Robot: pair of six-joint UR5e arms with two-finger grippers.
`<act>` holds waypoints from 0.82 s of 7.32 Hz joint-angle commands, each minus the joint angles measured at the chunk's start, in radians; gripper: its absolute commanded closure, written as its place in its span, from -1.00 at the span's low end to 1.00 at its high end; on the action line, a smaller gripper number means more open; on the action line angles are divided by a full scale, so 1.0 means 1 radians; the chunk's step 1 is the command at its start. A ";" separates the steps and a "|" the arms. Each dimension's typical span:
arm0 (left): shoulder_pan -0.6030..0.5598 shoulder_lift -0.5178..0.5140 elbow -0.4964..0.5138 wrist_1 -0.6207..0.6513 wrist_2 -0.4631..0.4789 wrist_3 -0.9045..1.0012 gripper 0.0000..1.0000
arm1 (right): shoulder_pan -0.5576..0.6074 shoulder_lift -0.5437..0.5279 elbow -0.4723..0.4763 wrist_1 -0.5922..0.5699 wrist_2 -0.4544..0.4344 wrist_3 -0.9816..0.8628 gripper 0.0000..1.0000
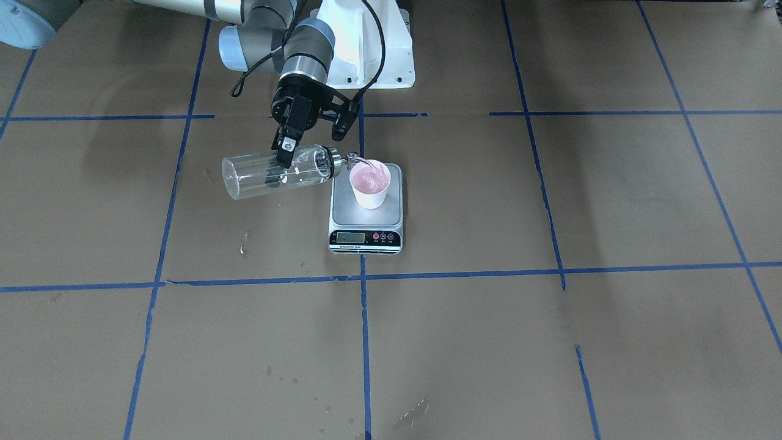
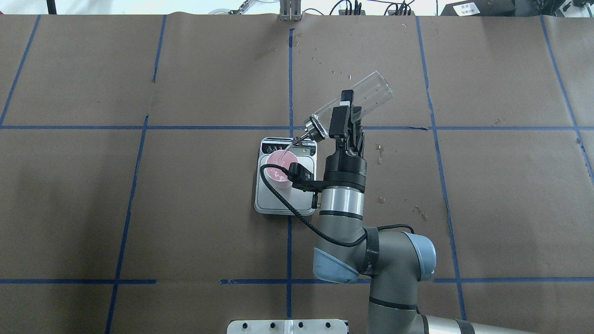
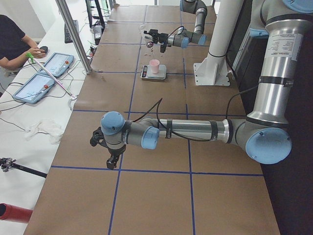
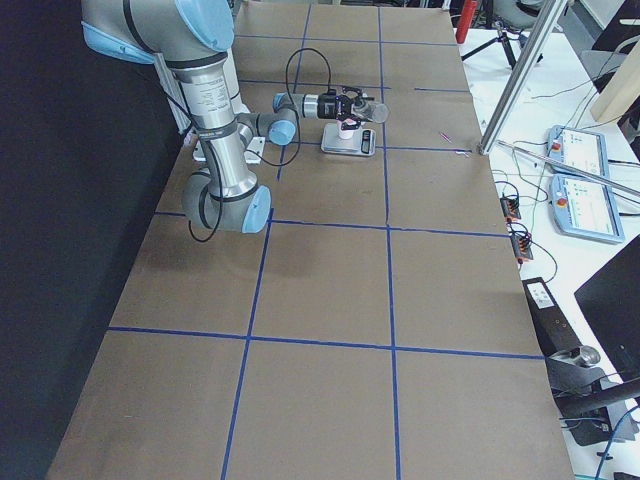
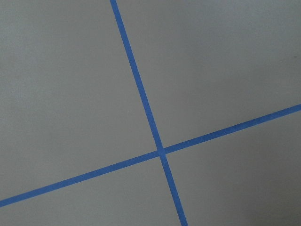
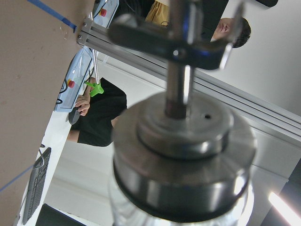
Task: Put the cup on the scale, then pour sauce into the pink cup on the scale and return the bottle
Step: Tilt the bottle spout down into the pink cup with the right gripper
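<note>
The right jaws are clamped on the bottle [image 2: 369, 90], which is tipped nearly flat at 1 o'clock from the cup [image 2: 278, 172] in the overhead view, spout toward 8 o'clock. Clear sauce [image 1: 358, 160] streams into the cup, upright on the scale [image 1: 365, 217]. The left jaws hang above the worktop [image 1: 550, 342]; I cannot tell whether they are open or closed.

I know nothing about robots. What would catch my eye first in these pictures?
The clear glass bottle first: the right gripper holds it tipped nearly flat, and a thin stream of liquid runs from its spout into the pink cup. The cup stands on a small silver scale, mid-table on a blue tape line. The left gripper hangs far off, above the brown table.
</note>
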 commanded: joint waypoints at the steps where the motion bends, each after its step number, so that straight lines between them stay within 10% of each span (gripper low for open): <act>1: 0.000 -0.003 0.001 0.001 0.001 -0.001 -1.00 | -0.001 -0.012 -0.007 0.011 0.028 0.110 1.00; 6: 0.000 -0.005 -0.001 0.003 0.001 -0.001 -1.00 | -0.006 -0.033 -0.002 0.012 0.081 0.318 1.00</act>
